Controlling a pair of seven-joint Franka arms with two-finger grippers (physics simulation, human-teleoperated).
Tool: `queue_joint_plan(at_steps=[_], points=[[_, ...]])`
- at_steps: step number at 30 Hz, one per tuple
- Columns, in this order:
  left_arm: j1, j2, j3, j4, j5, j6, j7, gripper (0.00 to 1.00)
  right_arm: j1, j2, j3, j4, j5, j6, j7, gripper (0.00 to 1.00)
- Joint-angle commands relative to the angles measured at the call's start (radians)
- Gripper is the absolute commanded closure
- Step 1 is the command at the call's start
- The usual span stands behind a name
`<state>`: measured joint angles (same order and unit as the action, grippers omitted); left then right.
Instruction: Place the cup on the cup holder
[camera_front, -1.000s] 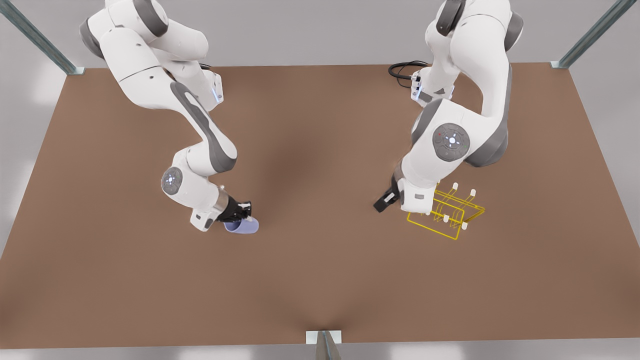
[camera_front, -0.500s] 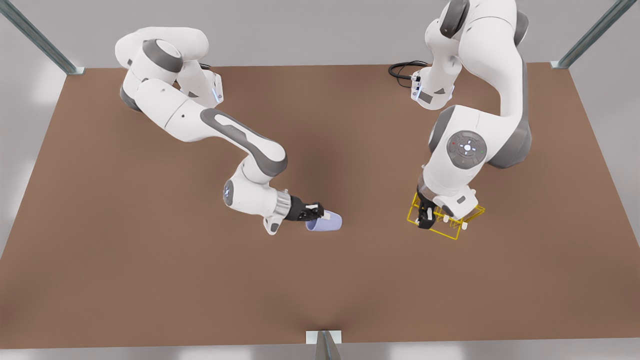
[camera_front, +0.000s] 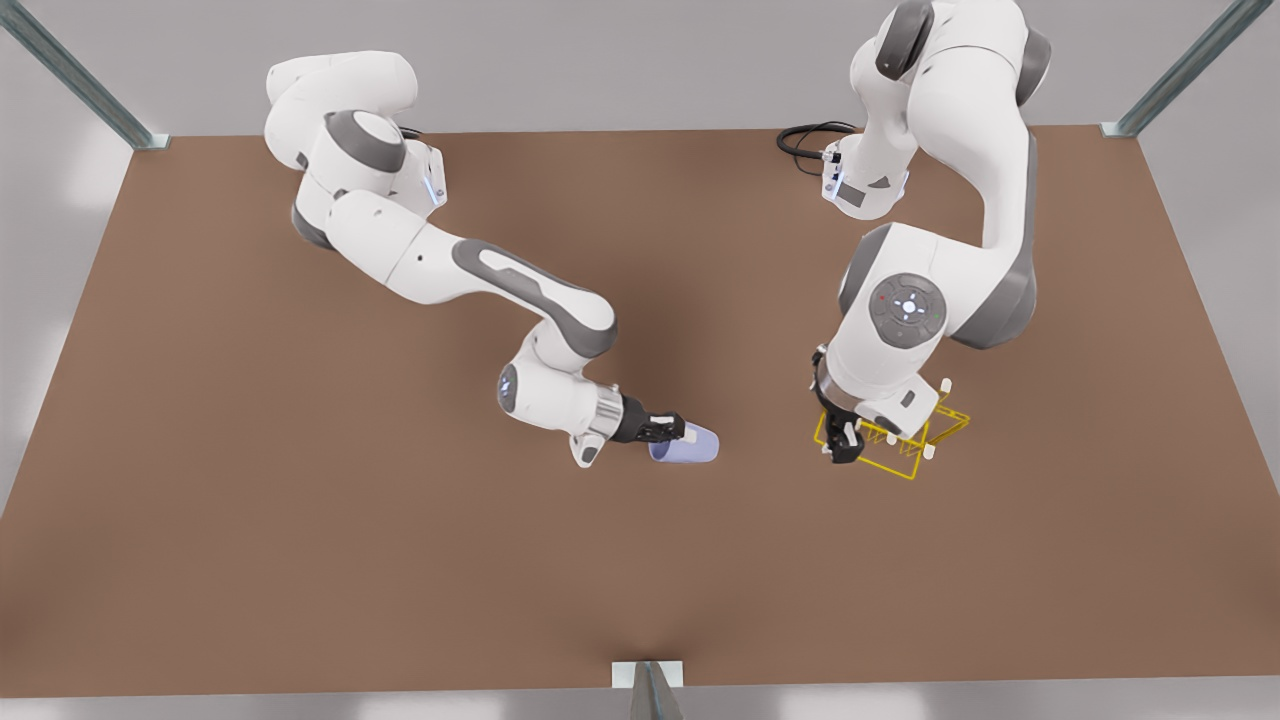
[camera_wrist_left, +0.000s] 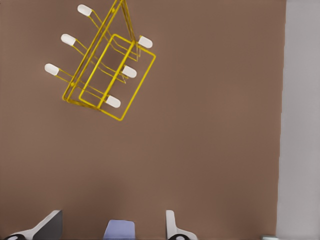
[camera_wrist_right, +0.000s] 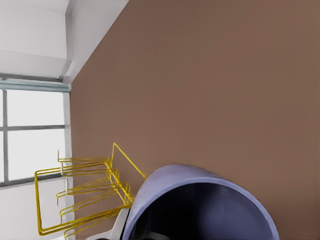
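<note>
The lavender-blue cup (camera_front: 688, 447) hangs on its side just above the table's middle, with my right gripper (camera_front: 672, 428) shut on its rim. In the right wrist view the cup's open mouth (camera_wrist_right: 200, 175) looms close and the yellow wire cup holder (camera_wrist_right: 87, 192) stands beyond it. The cup holder (camera_front: 863, 458) rests on the table at the front view's right. My left gripper (camera_front: 840, 445) hovers open above its corner nearest the cup. From above, the cup holder (camera_wrist_left: 138, 87) lies well clear of the left fingers (camera_wrist_left: 50, 227), which are spread wide. A small lavender-blue patch shows between them.
The brown table (camera_front: 300, 550) stretches wide around both arms. A black cable (camera_front: 805, 140) coils at the back by the front view's right arm base. Metal posts stand at the back corners, and a bracket (camera_front: 648, 675) sits at the front edge.
My right arm has carried the cup toward the front view's right, closer to the cup holder. My left gripper swung over the cup holder's corner and turned to point downward.
</note>
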<state>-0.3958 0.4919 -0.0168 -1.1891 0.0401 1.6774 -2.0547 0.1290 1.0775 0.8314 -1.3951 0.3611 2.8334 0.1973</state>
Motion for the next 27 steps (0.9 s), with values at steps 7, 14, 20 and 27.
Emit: queue_joint_plan(at_steps=[7, 14, 20, 27], points=[[-0.002, 0.023, -0.002, -0.004, -0.002, 0.016, -0.108, 0.00, 0.035, 0.038, -0.015, 0.030, -0.045, 0.011, 0.088, 0.00], [-0.060, 0.076, -0.003, -0.004, 0.006, 0.088, -0.111, 0.00, 0.031, 0.053, -0.026, 0.019, -0.099, 0.011, 0.071, 0.00], [-0.107, 0.145, -0.002, -0.012, 0.023, 0.148, -0.108, 0.00, 0.031, 0.059, -0.025, 0.018, -0.114, 0.008, 0.070, 0.00], [-0.129, 0.180, -0.002, -0.012, 0.027, 0.168, -0.108, 0.00, -0.049, 0.061, -0.011, -0.025, -0.159, -0.002, 0.045, 0.00]])
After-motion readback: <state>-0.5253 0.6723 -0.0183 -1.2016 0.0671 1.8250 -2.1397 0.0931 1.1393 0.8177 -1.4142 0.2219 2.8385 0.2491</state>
